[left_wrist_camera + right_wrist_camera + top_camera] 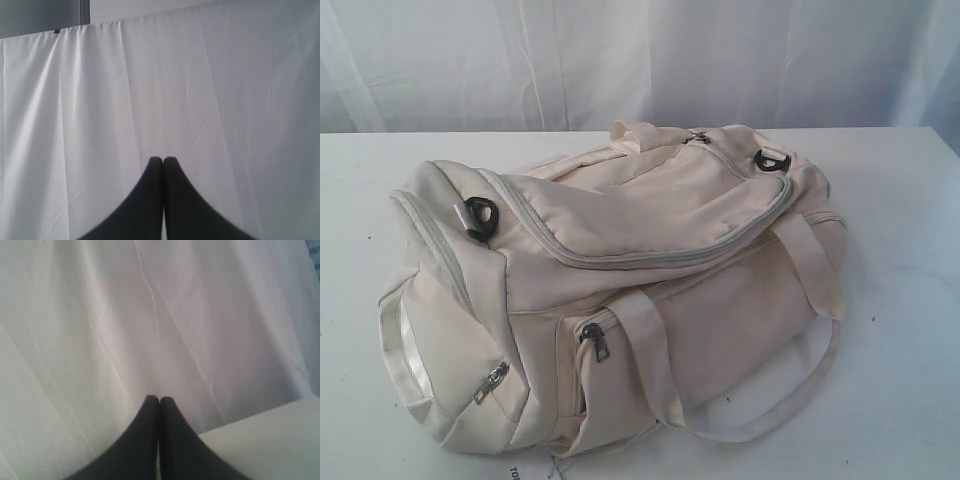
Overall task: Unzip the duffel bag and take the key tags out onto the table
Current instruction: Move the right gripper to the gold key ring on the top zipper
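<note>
**Ana:** Where is the duffel bag [650,290]?

**Ben:** It lies in the middle of the frame, on the white surface [910,300]. It fills most of the picture.

**Ana:** Is it zipped?

**Ben:** The long curved zip [650,258] across its top looks closed. A dark pull [592,338] hangs at a pocket, low in the middle of the frame.

**Ana:** What about the left gripper [163,162]?

**Ben:** Its two black fingers are pressed together with nothing between them. It points at a white curtain [200,75].

**Ana:** And the right gripper [159,401]?

**Ben:** It is the same. Its fingers are together and hold nothing, and it faces the curtain too. A corner of the surface shows beside it.
</note>
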`<state>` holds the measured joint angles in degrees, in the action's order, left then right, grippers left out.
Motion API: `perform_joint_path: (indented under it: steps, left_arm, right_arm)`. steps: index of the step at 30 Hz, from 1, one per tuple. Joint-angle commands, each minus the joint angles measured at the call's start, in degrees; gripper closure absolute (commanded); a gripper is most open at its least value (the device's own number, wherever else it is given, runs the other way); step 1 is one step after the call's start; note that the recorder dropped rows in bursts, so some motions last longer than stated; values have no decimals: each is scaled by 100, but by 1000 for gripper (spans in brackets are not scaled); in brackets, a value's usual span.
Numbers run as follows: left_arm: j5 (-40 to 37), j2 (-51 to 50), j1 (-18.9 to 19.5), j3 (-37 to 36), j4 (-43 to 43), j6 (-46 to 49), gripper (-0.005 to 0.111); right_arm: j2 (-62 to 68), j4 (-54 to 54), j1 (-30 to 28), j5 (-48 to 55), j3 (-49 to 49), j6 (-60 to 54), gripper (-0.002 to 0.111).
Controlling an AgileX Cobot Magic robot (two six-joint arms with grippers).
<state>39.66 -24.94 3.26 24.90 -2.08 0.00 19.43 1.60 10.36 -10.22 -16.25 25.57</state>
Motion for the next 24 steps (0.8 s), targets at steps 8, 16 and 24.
perform_joint_path:
  steps: [8,16,24]
  left_arm:
    - [-2862,-1863,-122,1466,639,-1623,107]
    - [-6198,-2970,-1308,2824,843,-501,107]
    - [-9660,-3946,-2344,4270,-2011,3261,107]
  right_arm:
    - [2333,-2,234,2370,-2394,-774,108]
    - [4340,878,949,4206,-4285,-3004,108]
    - [6989,1668,1207,5196,-6470,-4159,108]
